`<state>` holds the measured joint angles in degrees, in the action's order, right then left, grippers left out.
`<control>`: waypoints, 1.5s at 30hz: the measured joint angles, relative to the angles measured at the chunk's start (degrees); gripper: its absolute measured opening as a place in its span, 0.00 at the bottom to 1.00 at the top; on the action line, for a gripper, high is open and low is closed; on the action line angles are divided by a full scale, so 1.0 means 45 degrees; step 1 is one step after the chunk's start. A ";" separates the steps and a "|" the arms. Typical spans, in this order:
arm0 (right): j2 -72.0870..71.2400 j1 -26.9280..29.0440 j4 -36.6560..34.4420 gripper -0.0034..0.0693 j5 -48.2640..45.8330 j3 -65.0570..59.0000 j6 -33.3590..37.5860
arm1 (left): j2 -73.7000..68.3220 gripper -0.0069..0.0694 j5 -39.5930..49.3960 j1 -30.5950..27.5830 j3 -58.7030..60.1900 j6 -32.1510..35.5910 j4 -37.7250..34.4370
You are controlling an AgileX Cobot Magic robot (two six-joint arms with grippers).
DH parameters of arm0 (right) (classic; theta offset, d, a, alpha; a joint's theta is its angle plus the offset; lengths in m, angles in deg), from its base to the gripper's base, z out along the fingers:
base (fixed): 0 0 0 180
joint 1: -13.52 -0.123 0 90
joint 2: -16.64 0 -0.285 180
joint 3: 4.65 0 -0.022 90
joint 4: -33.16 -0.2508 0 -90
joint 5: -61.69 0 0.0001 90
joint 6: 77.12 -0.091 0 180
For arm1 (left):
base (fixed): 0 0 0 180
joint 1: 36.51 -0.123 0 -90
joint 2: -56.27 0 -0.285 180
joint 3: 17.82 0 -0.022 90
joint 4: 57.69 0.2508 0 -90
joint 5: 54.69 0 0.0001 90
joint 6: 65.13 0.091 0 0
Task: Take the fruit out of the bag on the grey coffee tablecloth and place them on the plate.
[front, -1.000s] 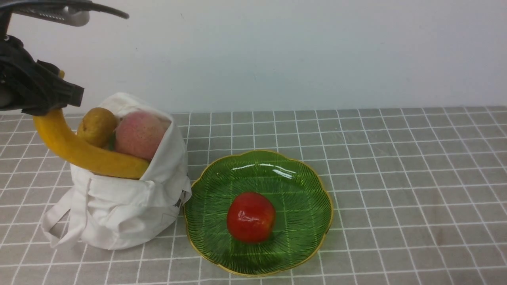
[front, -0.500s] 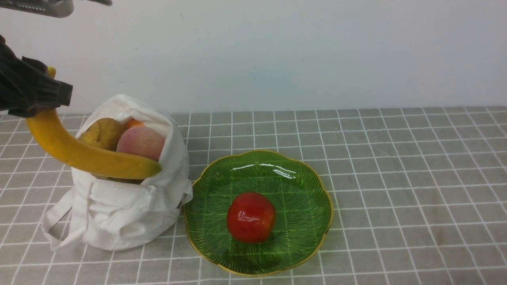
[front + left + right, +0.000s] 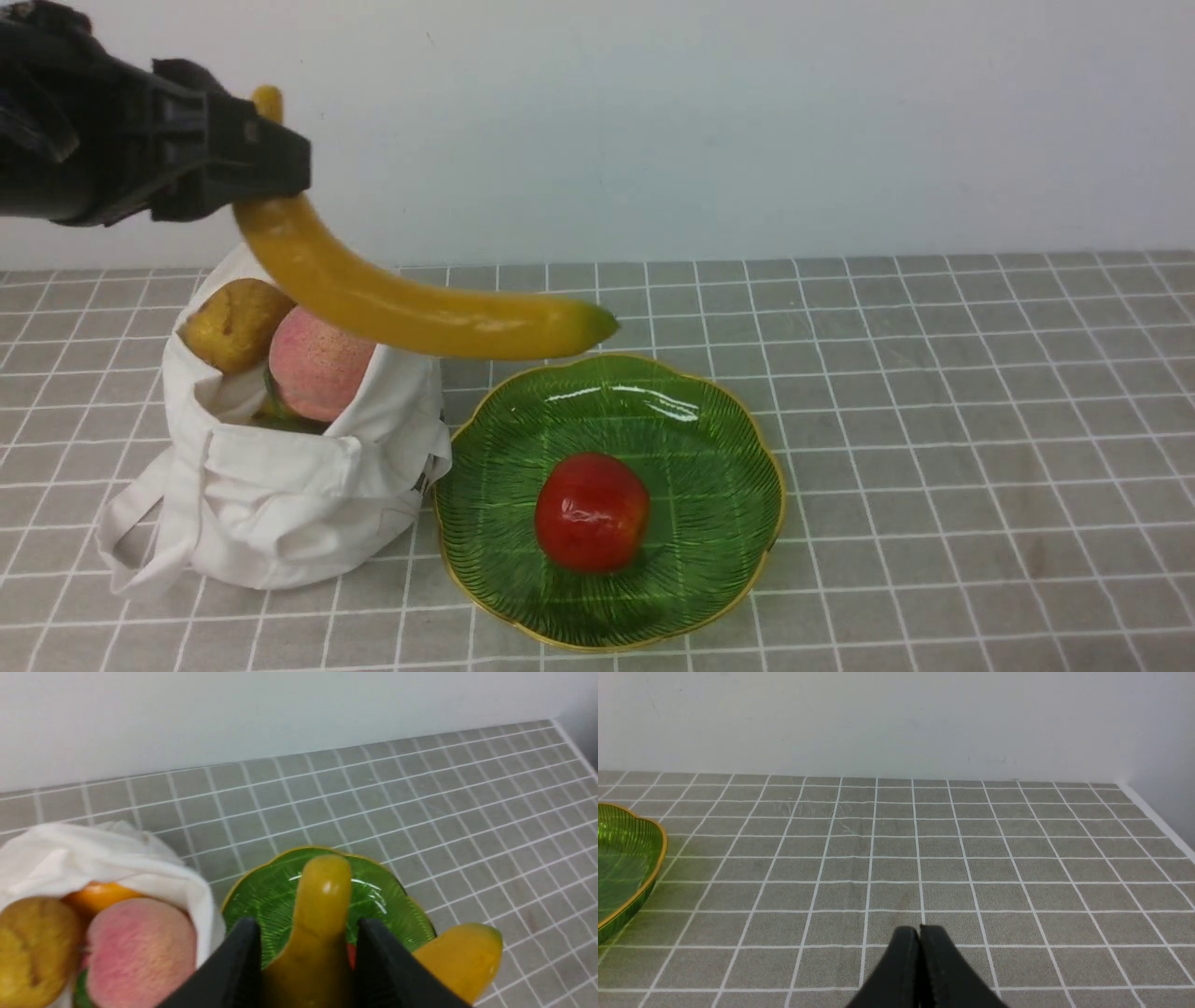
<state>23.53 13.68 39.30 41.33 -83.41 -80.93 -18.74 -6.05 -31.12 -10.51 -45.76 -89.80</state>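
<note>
In left claw (image 3: 280, 168), banana (image 3: 420, 317) (aloft).

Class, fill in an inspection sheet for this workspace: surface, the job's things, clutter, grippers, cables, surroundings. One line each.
Surface: grey checked tablecloth, lying flat.
Job's things: white bag upright beside the plate; peach, pear-like fruit and orange piece in the bag; red fruit on the plate; banana lifted clear, free end towards the plate.
Clutter: nothing seen.
Grippers: left gripper shut on the banana near its stem; right gripper shut, empty.
Cables: nothing seen.
Surroundings: plain pale wall behind.
</note>
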 joint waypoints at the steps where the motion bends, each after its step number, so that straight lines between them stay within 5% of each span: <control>1: 0.0000 0.0000 0.0000 0.03 0.0000 0.0000 0.0000 | -0.0289 0.40 -0.0053 0.0014 0.0000 0.0412 -0.0382; 14: 0.0000 0.0000 0.0000 0.03 0.0000 0.0000 0.0000 | -0.4539 0.40 -0.3875 0.2541 0.0000 0.2160 -0.0484; 24: 0.0000 0.0000 0.0000 0.03 0.0000 0.0000 0.0000 | -0.6790 0.44 -0.4900 0.2760 0.0000 0.2266 -0.0616; 31: 0.0000 0.0000 0.0000 0.03 0.0000 0.0000 0.0000 | -0.7218 0.81 -0.4903 0.2760 0.0000 0.2687 -0.0754; 35: 0.0000 0.0000 0.0000 0.03 0.0000 0.0000 0.0000 | -0.7040 0.87 -0.4868 0.2760 0.0000 0.2885 -0.0696; 39: 0.0000 0.0000 0.0000 0.03 0.0000 0.0000 0.0000 | -0.6080 0.76 -0.4490 0.2760 0.0000 0.2897 0.0092; 45: 0.0000 0.0000 0.0000 0.03 0.0000 0.0000 0.0000 | -0.2329 0.19 -0.2917 0.2760 0.0000 0.2160 0.1802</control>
<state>23.53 13.68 39.30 41.33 -83.41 -80.93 -29.22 -19.18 -18.70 -10.51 -36.04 -81.69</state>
